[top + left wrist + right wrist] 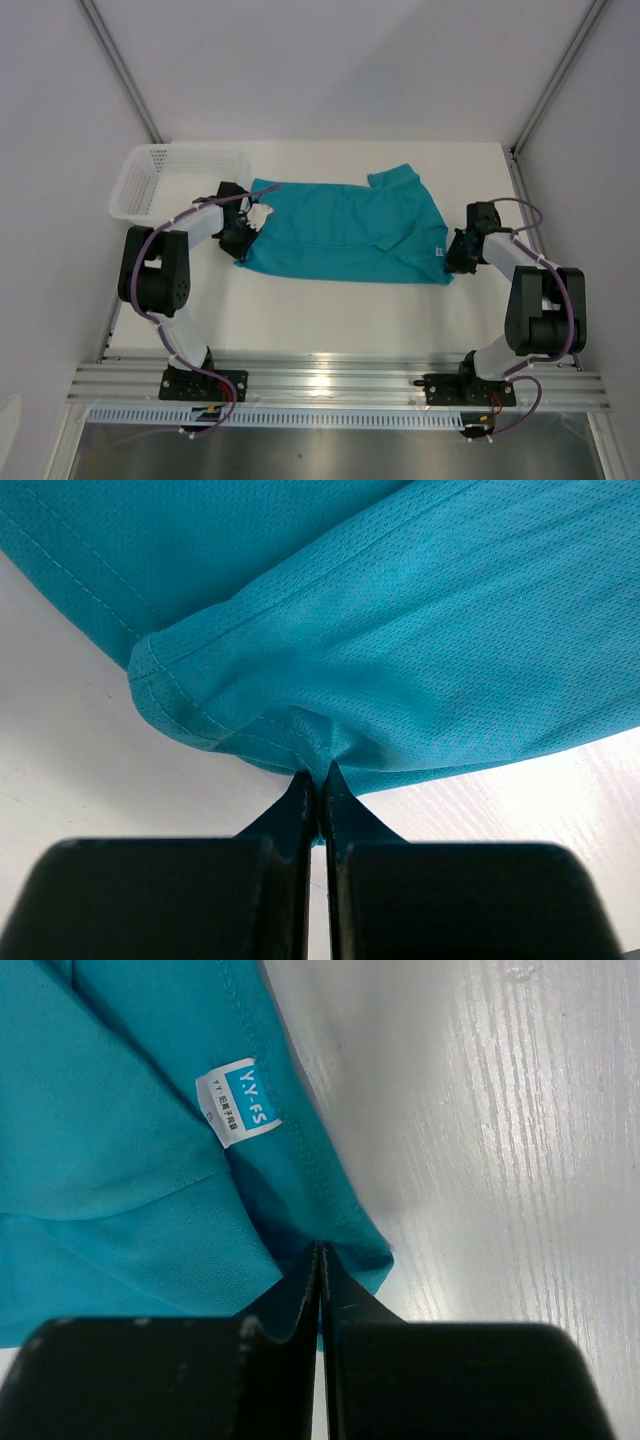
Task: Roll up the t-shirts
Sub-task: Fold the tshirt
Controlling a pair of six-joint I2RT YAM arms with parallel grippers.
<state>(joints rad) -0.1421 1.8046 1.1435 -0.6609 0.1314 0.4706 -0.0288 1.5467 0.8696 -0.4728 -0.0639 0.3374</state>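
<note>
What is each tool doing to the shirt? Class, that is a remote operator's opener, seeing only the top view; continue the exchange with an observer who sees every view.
Observer: The left tool is shut, pinching a puckered fold at the hem of the shirt.
Operator: And the right one?
Observer: The right tool is shut on the shirt's corner hem, next to bare table.
Operator: What is the white speck near it?
Observer: A label, white with a blue band, lying face up just beyond the tips.
</note>
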